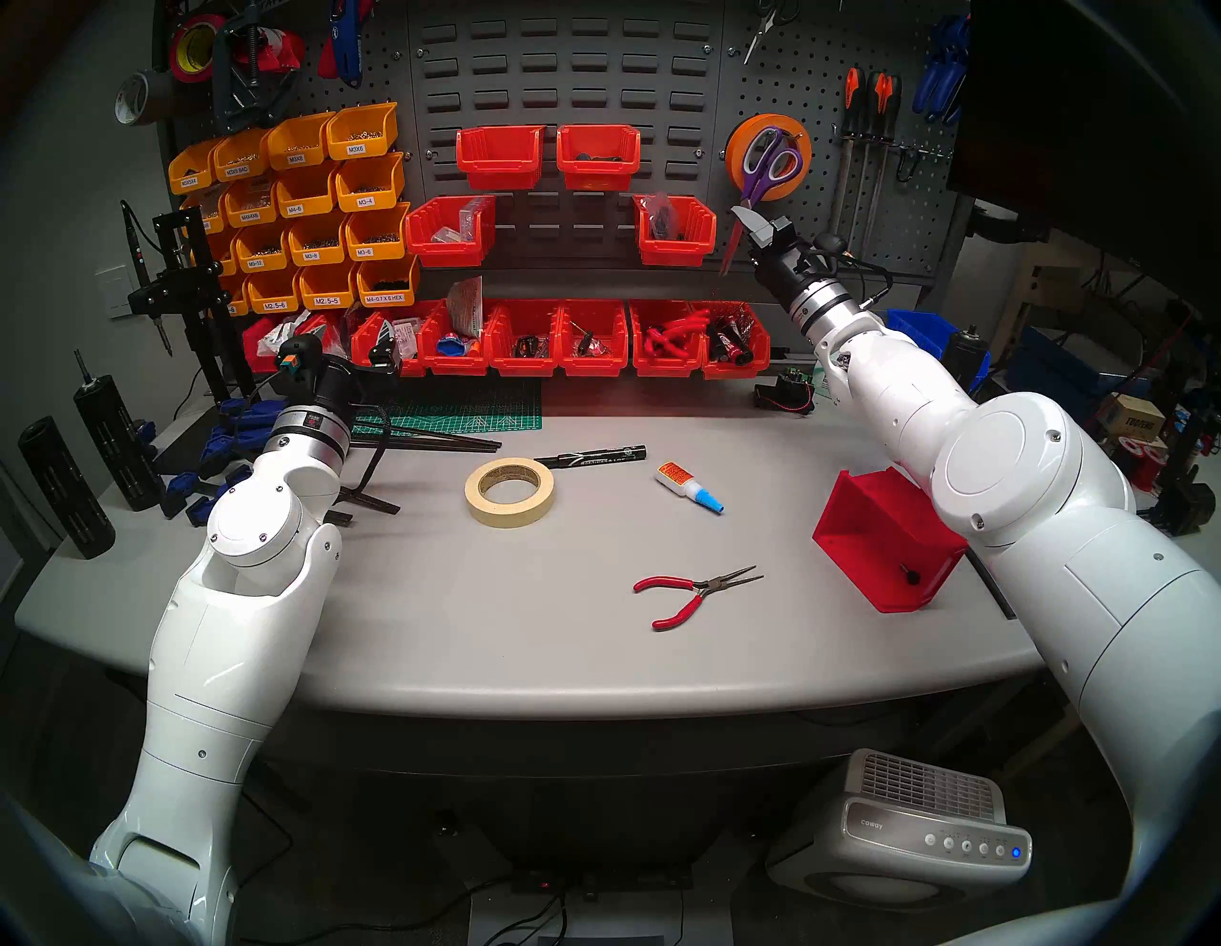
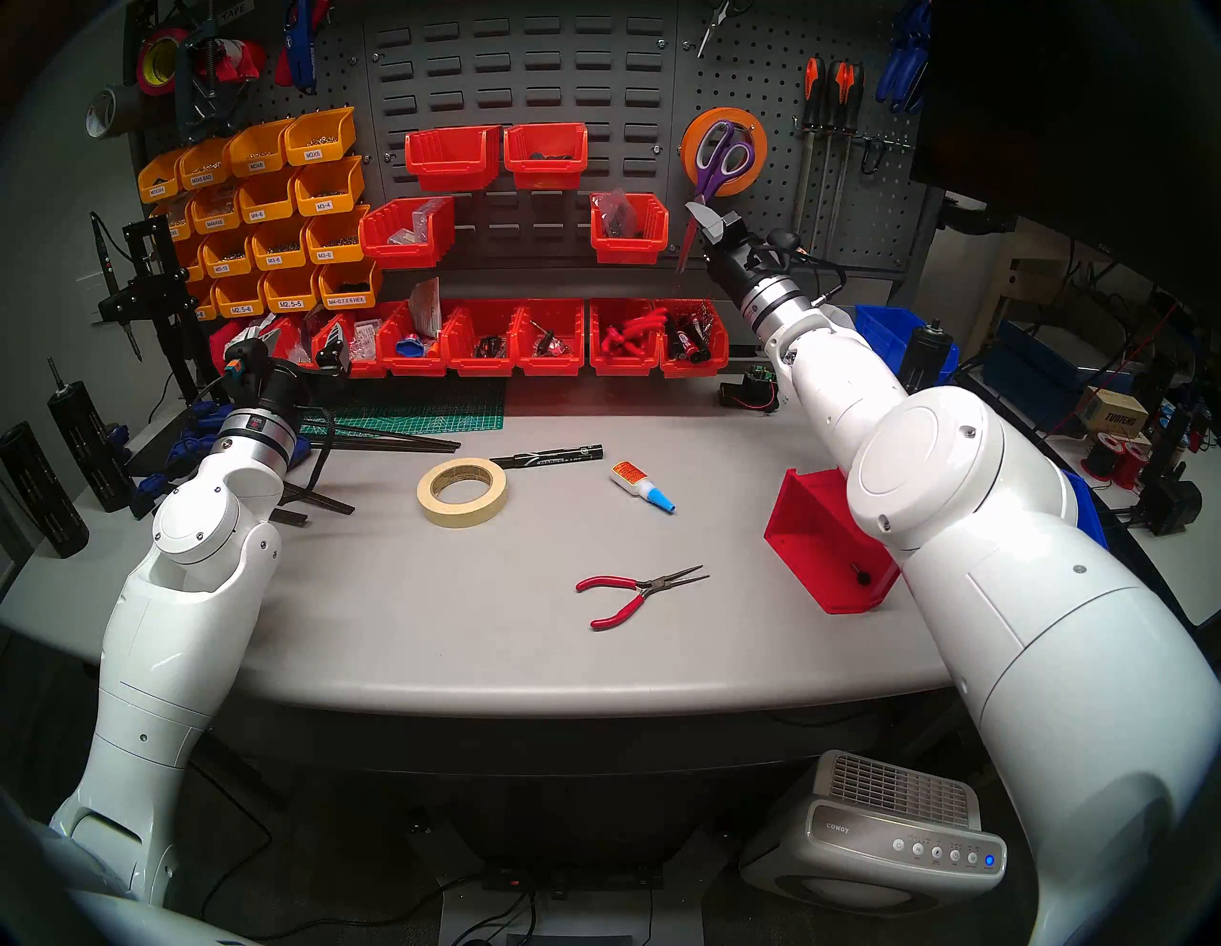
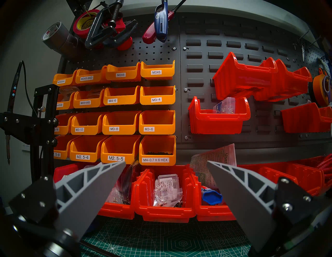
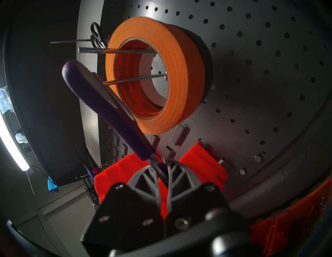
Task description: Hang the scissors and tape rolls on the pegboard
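The purple-handled scissors (image 1: 770,162) stand handles-up in front of the orange tape roll (image 1: 735,155) hanging on the pegboard (image 1: 852,86). My right gripper (image 1: 760,224) is shut on the scissors at the top of the blades. In the right wrist view the purple handle (image 4: 100,100) sits at the tip of a wire hook that runs through the orange roll (image 4: 179,71). A black roll (image 4: 207,53) hangs behind it. The cream tape roll (image 1: 512,518) lies flat on the table. My left gripper (image 3: 166,163) is open and empty near the bins at the left.
On the table lie red-handled pliers (image 1: 694,588), a black marker (image 1: 591,456), a glue bottle (image 1: 687,485) and a tipped red bin (image 1: 885,548) under my right arm. Red bins line the wall. Small metal scissors (image 1: 760,26) and orange-and-black screwdrivers (image 1: 865,99) hang on the pegboard.
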